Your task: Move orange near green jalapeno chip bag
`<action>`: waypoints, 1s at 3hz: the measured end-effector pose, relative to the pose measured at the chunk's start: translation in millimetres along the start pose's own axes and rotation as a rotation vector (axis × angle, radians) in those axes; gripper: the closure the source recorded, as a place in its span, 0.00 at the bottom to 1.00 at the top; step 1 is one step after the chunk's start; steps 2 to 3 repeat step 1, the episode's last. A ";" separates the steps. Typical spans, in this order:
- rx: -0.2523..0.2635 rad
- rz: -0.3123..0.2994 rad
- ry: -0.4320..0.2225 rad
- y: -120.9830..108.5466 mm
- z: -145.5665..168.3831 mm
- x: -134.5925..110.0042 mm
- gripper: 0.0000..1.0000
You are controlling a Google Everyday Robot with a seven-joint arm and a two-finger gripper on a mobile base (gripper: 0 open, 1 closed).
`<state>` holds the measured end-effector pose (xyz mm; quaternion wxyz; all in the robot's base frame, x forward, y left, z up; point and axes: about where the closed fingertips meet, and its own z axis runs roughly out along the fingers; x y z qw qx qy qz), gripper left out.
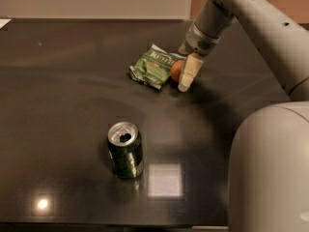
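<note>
A dark, glossy tabletop (58, 91) fills the camera view; a small bright glint of light sits on it at the lower left; a dark green drink can (125, 150) stands upright left of centre towards the front edge, its silver top opened; a pale square reflection lies on the surface just to the right of the can. Further back and a little to the right, the green jalapeno chip bag (153, 66) lies flat and crinkled, white lettering facing up; the orange (177, 70) rests on the tabletop at the bag's right edge, touching it or just beside it. The gripper (187, 71) is directly right of the orange, low over the tabletop and right against the fruit; the jaws look parted, not shut together, but whether they are closed on the orange, I cannot tell. The pale arm (251, 18) slopes up from the gripper to the upper right corner; the robot's rounded white body (270, 173) fills the lower right.
</note>
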<state>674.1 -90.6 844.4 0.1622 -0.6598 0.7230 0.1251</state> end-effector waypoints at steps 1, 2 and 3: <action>0.000 0.000 0.000 0.0 0.0 0.0 0.00; 0.000 0.000 0.000 0.0 0.0 0.0 0.00; 0.000 0.000 0.000 0.0 0.0 0.0 0.00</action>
